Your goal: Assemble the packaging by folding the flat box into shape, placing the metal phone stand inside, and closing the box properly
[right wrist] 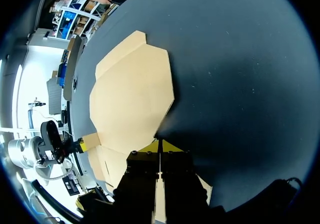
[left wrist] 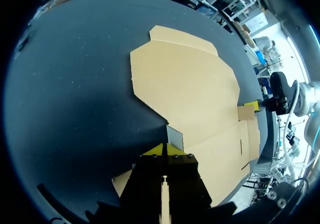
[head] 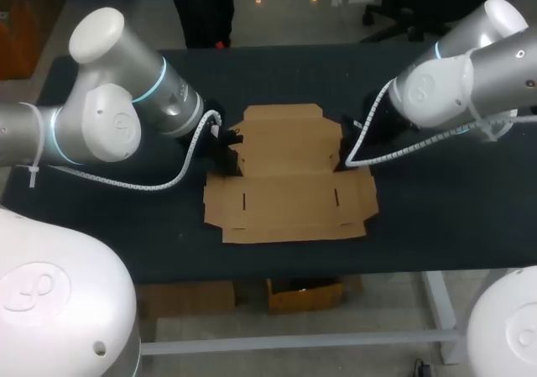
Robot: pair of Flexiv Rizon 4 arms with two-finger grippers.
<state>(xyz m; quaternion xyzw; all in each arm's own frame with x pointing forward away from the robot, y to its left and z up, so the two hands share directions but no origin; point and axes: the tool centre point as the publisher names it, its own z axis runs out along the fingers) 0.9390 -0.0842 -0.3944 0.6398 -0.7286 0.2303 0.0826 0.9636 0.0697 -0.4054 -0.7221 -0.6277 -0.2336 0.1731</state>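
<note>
The left gripper (head: 223, 144) is sitting at the nine o'clock edge of the flat box (head: 289, 175), fingers drawn narrow with the tips together. The box is lying unfolded in the middle of the table (head: 436, 209). The right gripper (head: 348, 152) is sitting at its three o'clock edge, equally narrow. Whether either is nipping cardboard, I cannot tell. My worry is that one side rising ahead of the other is going to skew or drag the thin sheet and crease it off its score lines. Counting: one box, two grippers, no phone stand showing.
</note>
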